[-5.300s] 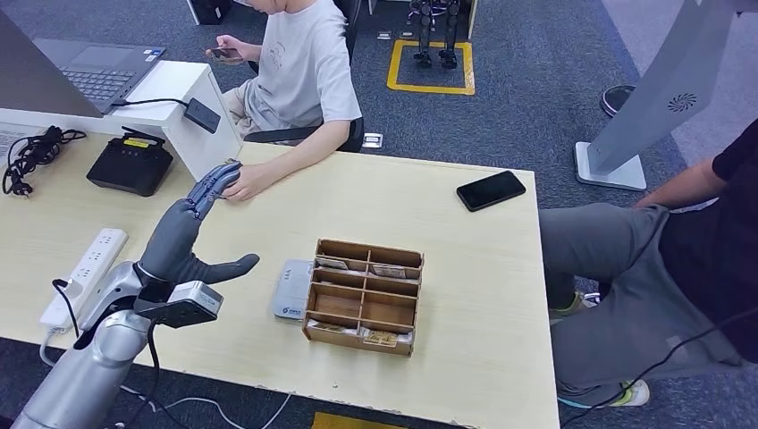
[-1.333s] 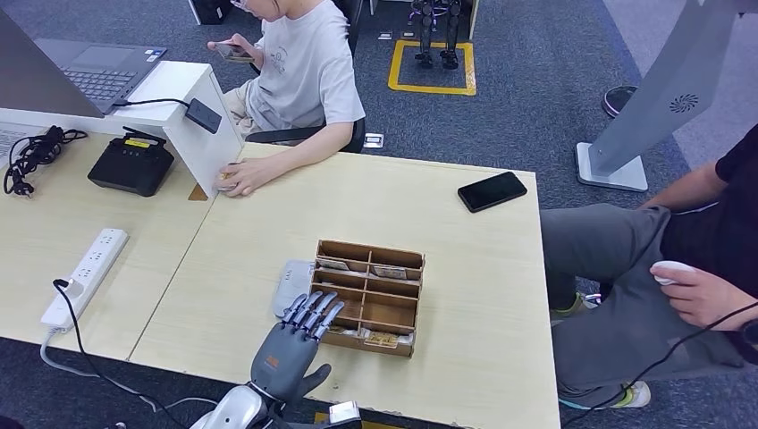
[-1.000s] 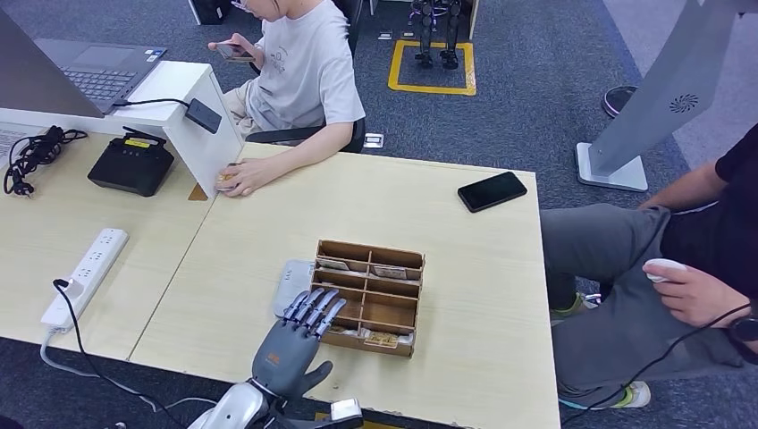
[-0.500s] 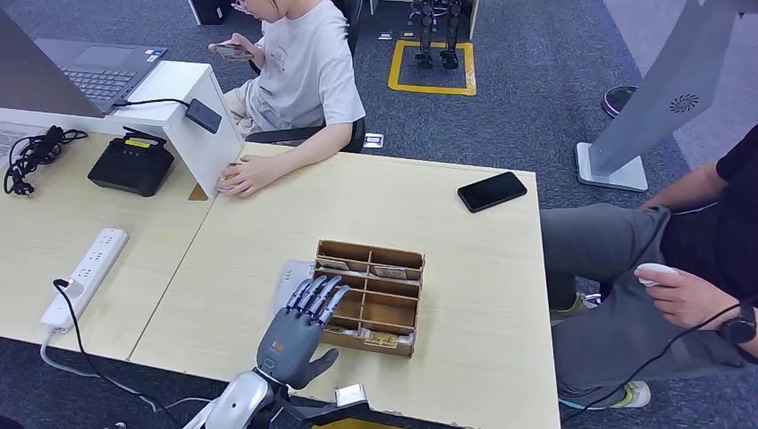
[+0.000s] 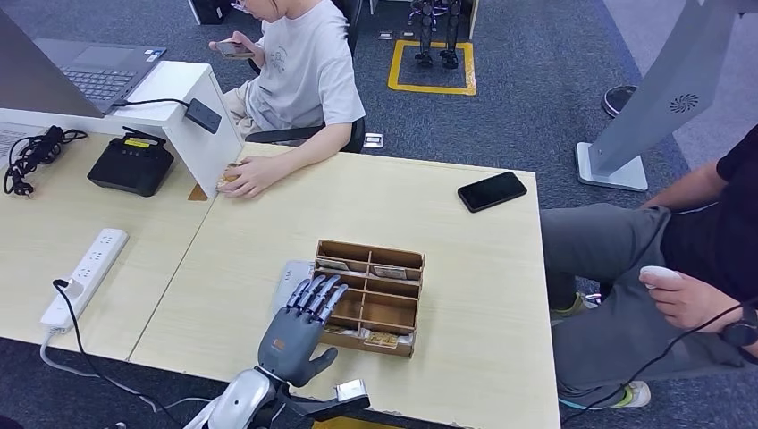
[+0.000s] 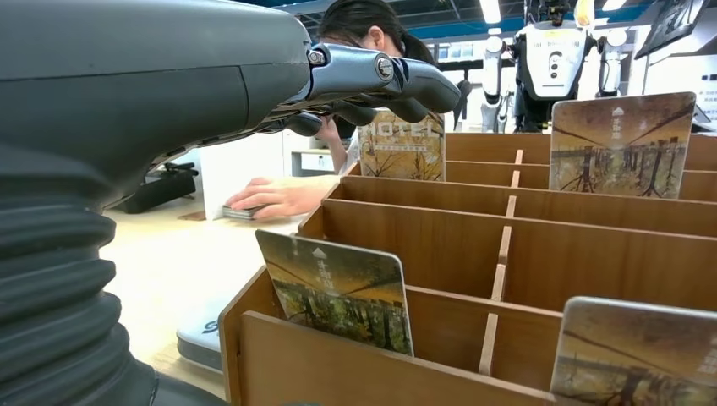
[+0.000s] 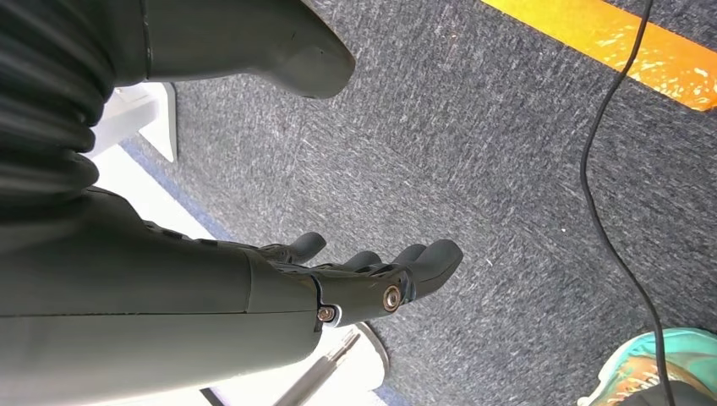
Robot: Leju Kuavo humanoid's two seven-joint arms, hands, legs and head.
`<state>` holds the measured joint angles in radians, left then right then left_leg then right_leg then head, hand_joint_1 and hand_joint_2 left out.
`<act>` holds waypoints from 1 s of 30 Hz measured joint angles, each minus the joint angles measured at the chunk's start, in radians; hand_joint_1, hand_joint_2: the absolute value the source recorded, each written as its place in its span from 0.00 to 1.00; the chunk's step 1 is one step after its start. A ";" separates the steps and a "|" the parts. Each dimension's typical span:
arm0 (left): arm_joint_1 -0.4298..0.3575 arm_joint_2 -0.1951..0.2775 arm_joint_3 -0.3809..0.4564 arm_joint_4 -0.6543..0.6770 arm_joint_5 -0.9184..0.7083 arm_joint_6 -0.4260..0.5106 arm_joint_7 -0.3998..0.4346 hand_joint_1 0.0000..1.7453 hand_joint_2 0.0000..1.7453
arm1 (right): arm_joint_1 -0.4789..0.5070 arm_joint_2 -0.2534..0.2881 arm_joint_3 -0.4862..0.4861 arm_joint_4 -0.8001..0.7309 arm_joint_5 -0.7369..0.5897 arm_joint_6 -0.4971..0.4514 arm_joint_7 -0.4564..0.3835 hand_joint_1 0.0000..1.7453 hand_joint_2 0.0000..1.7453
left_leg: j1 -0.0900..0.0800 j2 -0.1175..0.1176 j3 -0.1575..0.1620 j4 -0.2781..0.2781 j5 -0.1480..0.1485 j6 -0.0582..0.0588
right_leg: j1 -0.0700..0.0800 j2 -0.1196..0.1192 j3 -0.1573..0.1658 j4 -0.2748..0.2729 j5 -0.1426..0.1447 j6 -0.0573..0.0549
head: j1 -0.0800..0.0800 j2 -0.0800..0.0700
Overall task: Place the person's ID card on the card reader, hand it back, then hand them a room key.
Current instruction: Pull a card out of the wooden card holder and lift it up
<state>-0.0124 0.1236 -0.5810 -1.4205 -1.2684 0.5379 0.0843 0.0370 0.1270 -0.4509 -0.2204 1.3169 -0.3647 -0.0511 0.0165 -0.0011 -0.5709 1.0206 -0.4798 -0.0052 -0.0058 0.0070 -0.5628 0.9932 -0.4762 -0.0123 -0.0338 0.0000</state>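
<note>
Two parts of the job look finished to us, judging from how things lie: at the far left edge of the pale wooden desk the seated person's hand rests on something small and flat, beside the white stand, and no ID card shows on the reader, so reading and returning appear done; we cannot make out what is under the hand or any printed face on it. Nearer us, our left hand hovers over the near left corner of the brown wooden compartment box, fingers spread and straight, holding nothing. Below them lies the flat white card reader, partly hidden behind the hand and the box. Picture-printed room key cards stand in the compartments, none taken, so picking one and handing it over is left. Which card the fingers aim at we cannot tell. Our right hand hangs over the grey carpet floor, loosely open and empty.
</note>
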 joint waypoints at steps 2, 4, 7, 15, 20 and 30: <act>0.000 -0.001 0.000 0.004 0.002 -0.002 -0.001 0.50 1.00 | 0.000 0.000 0.000 0.000 0.000 0.000 0.000 0.00 1.00 | 0.000 0.000 0.000 0.000 0.000 0.000 | 0.000 0.000 0.000 0.000 0.000 0.000 | 0.000 0.000; 0.000 -0.001 0.000 0.007 0.009 -0.008 -0.007 1.00 1.00 | -0.001 0.000 0.000 0.001 0.000 0.000 0.000 0.00 1.00 | 0.000 0.000 0.000 0.000 0.000 0.000 | 0.000 0.000 0.000 0.000 0.000 0.000 | 0.000 0.000; 0.000 -0.001 0.000 0.011 0.034 -0.016 -0.028 1.00 1.00 | -0.001 0.000 0.000 0.001 0.000 0.000 0.000 0.00 1.00 | 0.000 0.000 0.000 0.000 0.000 0.000 | 0.000 0.000 0.000 0.000 0.000 0.000 | 0.000 0.000; 0.000 0.000 0.000 0.012 0.058 -0.016 -0.045 1.00 1.00 | -0.001 0.000 -0.002 0.001 -0.001 0.000 0.000 0.00 1.00 | 0.000 0.000 0.000 0.000 0.000 0.000 | 0.000 0.000 0.000 0.000 0.000 0.000 | 0.000 0.000; 0.000 0.000 0.000 0.012 0.058 -0.016 -0.045 1.00 1.00 | -0.002 0.000 -0.002 0.001 -0.001 0.000 0.000 0.00 1.00 | 0.000 0.000 0.000 0.000 0.000 0.000 | 0.000 0.000 0.000 0.000 0.000 0.000 | 0.000 0.000; -0.003 -0.001 0.000 0.012 0.061 -0.017 -0.045 1.00 1.00 | -0.002 0.000 -0.002 0.001 -0.001 0.000 0.000 0.00 1.00 | 0.000 0.000 0.000 0.000 0.000 0.000 | 0.000 0.000 0.000 0.000 0.000 0.000 | 0.000 0.000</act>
<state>-0.0154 0.1229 -0.5810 -1.4088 -1.2070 0.5208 0.0388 0.0353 0.1270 -0.4528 -0.2190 1.3161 -0.3650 -0.0511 0.0165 -0.0011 -0.5708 1.0206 -0.4798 -0.0052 -0.0058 0.0070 -0.5627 0.9932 -0.4762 -0.0123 -0.0340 0.0000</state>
